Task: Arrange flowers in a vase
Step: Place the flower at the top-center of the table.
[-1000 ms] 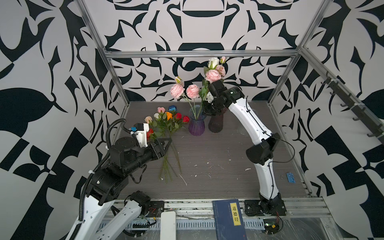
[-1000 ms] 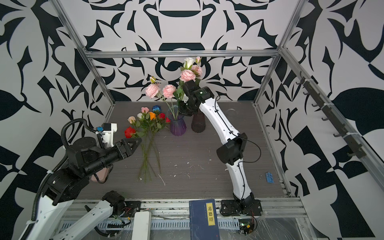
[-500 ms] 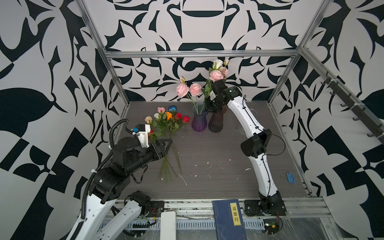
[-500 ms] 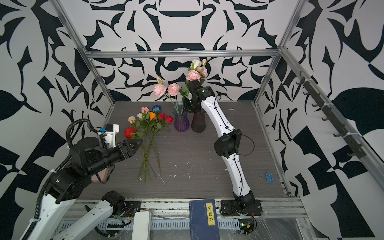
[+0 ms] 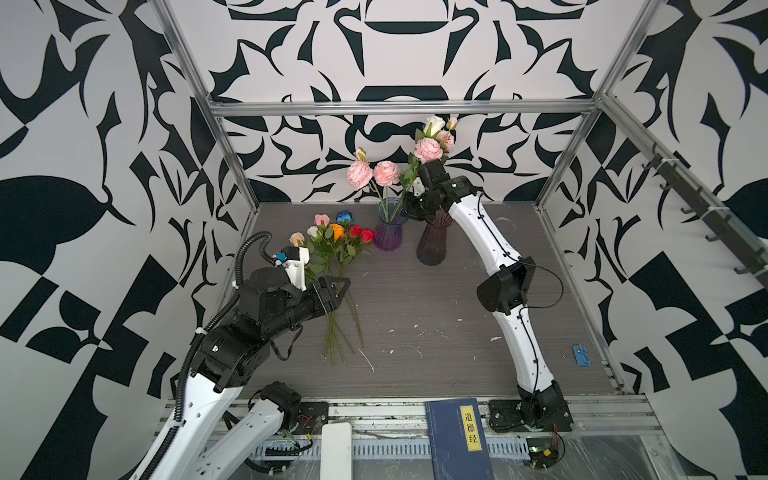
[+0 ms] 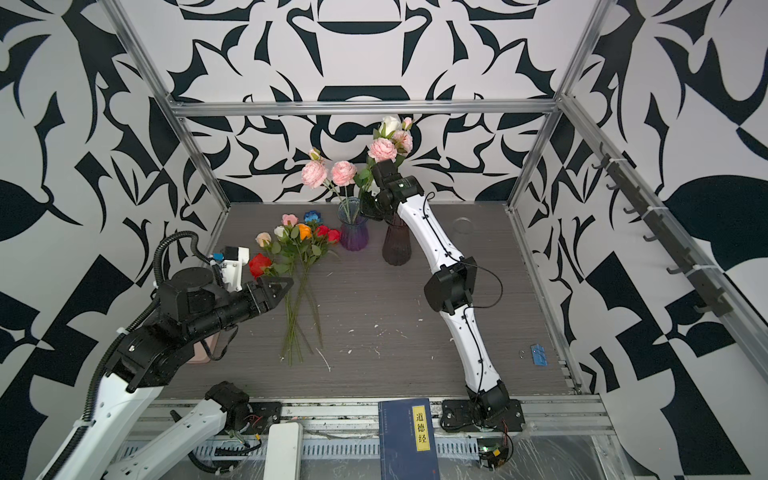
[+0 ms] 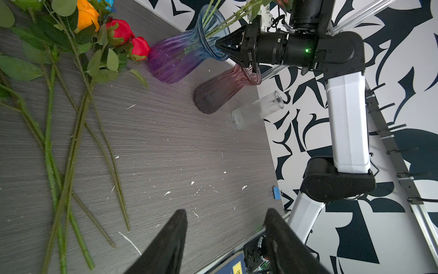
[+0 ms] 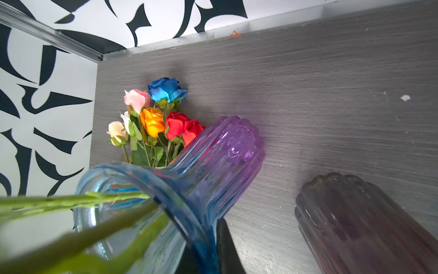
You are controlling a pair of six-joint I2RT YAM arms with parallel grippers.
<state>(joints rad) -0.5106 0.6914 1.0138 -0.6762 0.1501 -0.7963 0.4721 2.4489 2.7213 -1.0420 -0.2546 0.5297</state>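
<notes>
On the table [image 5: 415, 307], twelve o'clock: purple vase [image 5: 389, 235], ruffled pink flowers [image 5: 359, 174] inside; right gripper [image 7: 217, 45] closed at its rim. Ten o'clock: roses [image 5: 337, 231] lying flat; left gripper [image 7: 225, 211] half-open, empty, above. Clear glass [image 7: 258, 111] plain in left wrist view; top views give only its rim.

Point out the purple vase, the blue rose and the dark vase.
purple vase [image 5: 389, 239]: in a top view, on its ribbed lower body.
blue rose [image 8: 166, 90]: right wrist view, on the bloom's petals.
dark vase [image 6: 394, 249]: in a top view, on its ribbed body.
</notes>
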